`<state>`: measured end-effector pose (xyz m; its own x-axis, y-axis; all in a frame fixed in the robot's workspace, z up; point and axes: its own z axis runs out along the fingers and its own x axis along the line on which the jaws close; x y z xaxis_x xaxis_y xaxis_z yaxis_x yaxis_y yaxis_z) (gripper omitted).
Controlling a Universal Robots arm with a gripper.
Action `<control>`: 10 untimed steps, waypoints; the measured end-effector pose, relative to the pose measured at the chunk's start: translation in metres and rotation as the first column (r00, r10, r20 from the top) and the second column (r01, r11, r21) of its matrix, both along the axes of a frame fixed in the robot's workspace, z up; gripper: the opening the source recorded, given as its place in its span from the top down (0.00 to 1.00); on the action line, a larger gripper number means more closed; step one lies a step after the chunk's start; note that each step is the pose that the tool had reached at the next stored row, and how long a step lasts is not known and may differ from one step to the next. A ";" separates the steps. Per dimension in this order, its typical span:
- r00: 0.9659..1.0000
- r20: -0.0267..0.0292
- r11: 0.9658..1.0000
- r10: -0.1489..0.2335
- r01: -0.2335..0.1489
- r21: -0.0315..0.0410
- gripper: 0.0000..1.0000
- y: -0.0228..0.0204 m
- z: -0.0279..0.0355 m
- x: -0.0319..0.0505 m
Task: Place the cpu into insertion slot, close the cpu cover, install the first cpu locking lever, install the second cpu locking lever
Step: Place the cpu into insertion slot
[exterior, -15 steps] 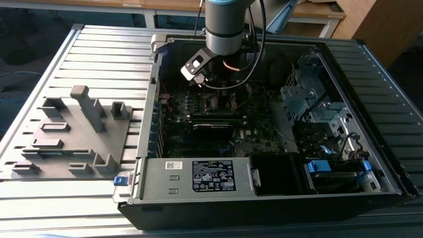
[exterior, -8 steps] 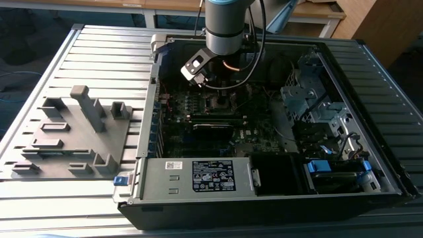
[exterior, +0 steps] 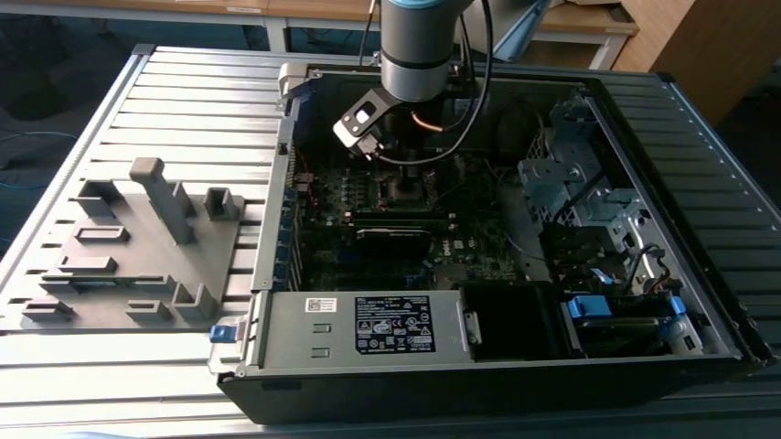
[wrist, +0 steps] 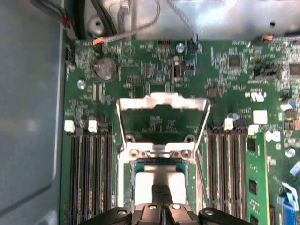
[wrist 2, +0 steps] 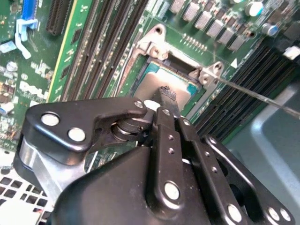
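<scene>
First wrist view: cpu [wrist: 146, 180] under jaws

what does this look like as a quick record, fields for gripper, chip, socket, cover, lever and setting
gripper: shut, tip just above the chip; contact cannot be told
chip: lying flat in the socket
socket: filled, uncovered
cover: standing up on its hinge, open
lever: thin rod reaching out from the socket's corner, not clipped down
setting: open computer case on a slatted table
</scene>
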<state>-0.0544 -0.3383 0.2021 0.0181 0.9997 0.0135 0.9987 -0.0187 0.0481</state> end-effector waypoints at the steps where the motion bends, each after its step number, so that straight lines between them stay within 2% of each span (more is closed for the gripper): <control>1: 1.000 -0.002 1.000 0.000 0.000 0.000 0.89 0.0000 0.0001 0.0000; 4: 1.000 -0.006 1.000 0.000 0.000 0.000 0.89 0.0000 0.0000 0.0001; 10: 1.000 -0.006 1.000 0.000 0.000 0.000 0.89 0.0004 -0.0006 0.0020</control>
